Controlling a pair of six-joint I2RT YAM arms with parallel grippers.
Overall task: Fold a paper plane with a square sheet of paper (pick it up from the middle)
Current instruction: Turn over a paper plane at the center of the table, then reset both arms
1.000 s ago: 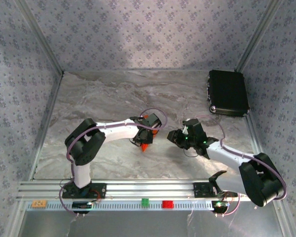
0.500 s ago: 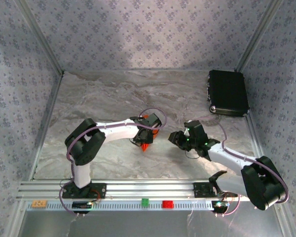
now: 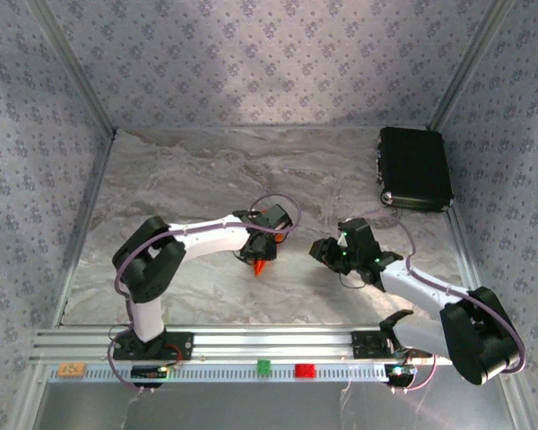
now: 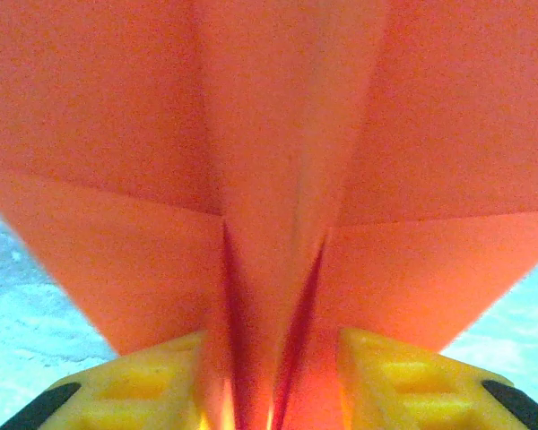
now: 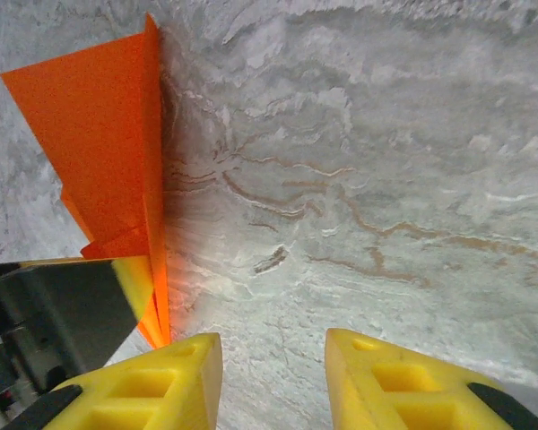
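At the near edge, the red block [image 3: 303, 369] sits on the rail between the two arm bases, well away from the work.

Further in, at mid-surface, the left gripper [image 4: 271, 385] is opening around the paper plane [image 4: 278, 134]. Its jaws sit on either side of the centre fold and the wings spread out beyond them. The gripper's hold is slackening. In the top view only the plane's orange tip pokes out below this gripper, and whether it touches the surface [image 5: 386, 179] is unclear.

Just to the right, the right gripper [image 5: 273, 376] is open with nothing between its jaws, and the plane stands on edge beside it.

Compared with a second ago, the right gripper has drawn slightly away from the plane. The left arm's elbow has dropped a little toward the near side, while the orange tip has barely shifted. With one arm backing off and the dart shape formed, the folding looks essentially done, and what remains is probably setting the plane down.

At the far right, the black box [image 3: 415, 167] lies where it was.
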